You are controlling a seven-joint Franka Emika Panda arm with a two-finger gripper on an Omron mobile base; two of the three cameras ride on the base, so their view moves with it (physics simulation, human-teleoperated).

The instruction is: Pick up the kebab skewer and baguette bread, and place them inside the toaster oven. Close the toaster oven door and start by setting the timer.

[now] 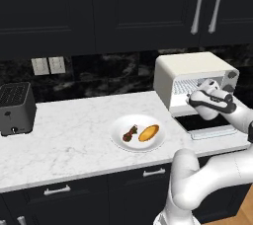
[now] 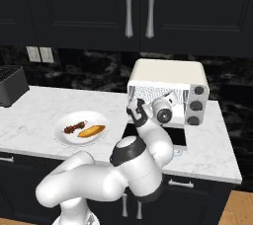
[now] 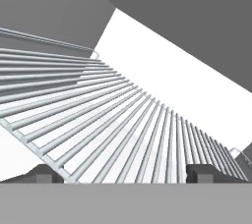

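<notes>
The kebab skewer [image 1: 130, 133] [image 2: 75, 128] and the baguette bread [image 1: 148, 132] [image 2: 92, 131] lie side by side on a white plate [image 1: 115, 137] [image 2: 59, 135] on the marble counter. To their right stands the cream toaster oven [image 1: 190, 66] [image 2: 168, 73]. The toaster oven door [image 1: 197, 121] [image 2: 174, 137] is folded down flat, its pale handle bar toward the counter edge. My gripper [image 1: 192, 99] [image 2: 136, 105] [image 3: 123, 174] sits at the oven mouth, open and holding nothing, just above the front of the wire rack [image 3: 123, 129].
A black slot toaster [image 1: 16, 108] [image 2: 10, 86] stands at the far left of the counter. Round knobs [image 2: 197, 98] line the oven's right side. Dark upper cabinets with long handles [image 1: 207, 4] hang above. Bare marble lies between the plate and the slot toaster.
</notes>
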